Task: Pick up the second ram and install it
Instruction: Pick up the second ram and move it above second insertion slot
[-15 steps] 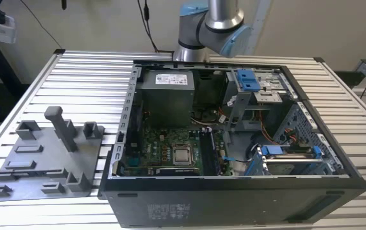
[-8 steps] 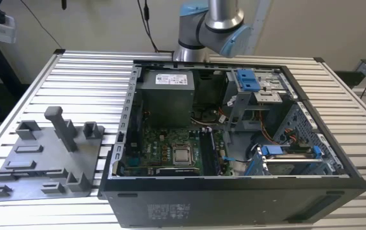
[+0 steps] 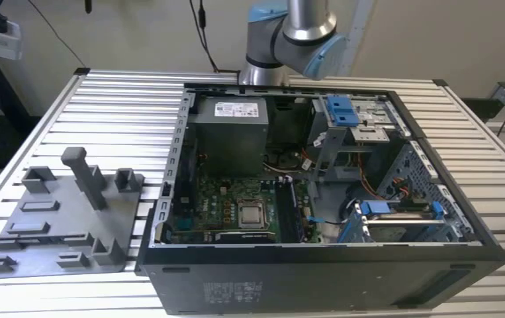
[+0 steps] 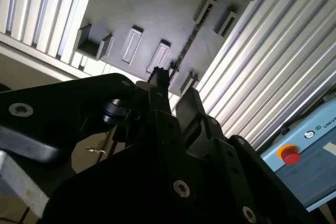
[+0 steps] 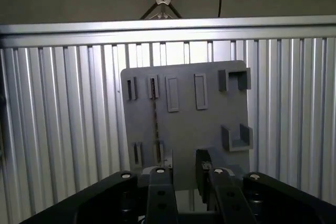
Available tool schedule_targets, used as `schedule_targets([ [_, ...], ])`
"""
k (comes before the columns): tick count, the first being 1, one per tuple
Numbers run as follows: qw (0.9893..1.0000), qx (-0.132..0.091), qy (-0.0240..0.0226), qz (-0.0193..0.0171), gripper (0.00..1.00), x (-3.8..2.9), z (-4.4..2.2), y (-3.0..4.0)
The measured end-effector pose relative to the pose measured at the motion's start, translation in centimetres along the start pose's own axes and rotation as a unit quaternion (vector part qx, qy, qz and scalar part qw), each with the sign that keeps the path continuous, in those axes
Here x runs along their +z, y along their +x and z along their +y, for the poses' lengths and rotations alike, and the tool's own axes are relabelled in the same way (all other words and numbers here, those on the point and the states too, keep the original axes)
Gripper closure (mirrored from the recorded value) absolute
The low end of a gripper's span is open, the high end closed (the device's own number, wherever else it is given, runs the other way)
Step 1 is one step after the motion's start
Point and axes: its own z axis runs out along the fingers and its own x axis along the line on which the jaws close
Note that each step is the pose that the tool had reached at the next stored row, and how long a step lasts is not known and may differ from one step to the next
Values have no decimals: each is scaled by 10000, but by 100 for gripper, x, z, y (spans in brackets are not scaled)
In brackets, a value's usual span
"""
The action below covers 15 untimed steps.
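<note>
Second ram (image 5: 155,124) stands on its long edge in the grey tray (image 5: 210,124), a thin dark strip running parallel to one side edge of the tray and just inside it. It is held at each end between small slotted holders. In the second wrist view the same board (image 4: 188,40) reads as a narrow dark line crossing the tray. The tray (image 3: 62,209) lies flat on the slatted bench (image 3: 120,99), toward the exterior view's left edge, just beside the open computer case (image 3: 305,278).

By my reckoning the board is light and stiff but delicate: thin enough to crack if twisted, with smooth faces that could slip under a weak pinch. The sensible hold looks to be across its thickness, on the two flat faces near the middle of the upper edge. That would keep it upright and leave the lower edge untouched.

The gripper (image 5: 182,174) hangs over the tray, apart from the board. Its fingers (image 5: 160,182) are spread with a clear gap and nothing between them, and one fingertip lines up close to the board's nearer end. The second wrist view shows the gripper (image 4: 176,90) likewise parted above the tray.
</note>
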Motion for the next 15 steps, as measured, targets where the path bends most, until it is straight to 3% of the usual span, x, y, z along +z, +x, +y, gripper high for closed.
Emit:
schedule_targets([
  [1, 10000, 0, 0, 0, 70, 0, 0, 0],
  [2, 10000, 0, 0, 0, 64, 0, 0, 0],
  [6, 10000, -1, 0, -2, 64, 8, 0, 1],
  [15, 10000, -1, -2, -54, 64, 156, -1, 7],
])
